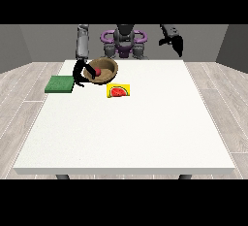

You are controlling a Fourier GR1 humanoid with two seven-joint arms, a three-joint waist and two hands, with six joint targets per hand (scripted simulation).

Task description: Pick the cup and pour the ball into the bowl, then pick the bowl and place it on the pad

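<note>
**Bowl in hand, ball inside, pad still bare**

From my station I see the brown bowl (103, 71) at the far left part of the white table (126, 133), tilted a little, with the red ball (97, 72) sitting inside it. The hand at the view's left (78, 72) is at the bowl's left rim, its black fingers curled round the edge, so I read it as clamped on the bowl. The green pad (60, 84) lies on the table just left of that hand, with nothing on it that I can see. Just in front of the bowl lies a yellow card with a watermelon slice (118, 91) printed on it, flat on the table. I cannot make out the cup anywhere. The hand at the view's right (177, 44) hangs raised above the table's far right corner, well apart from everything; I cannot tell how its fingers lie.
</note>
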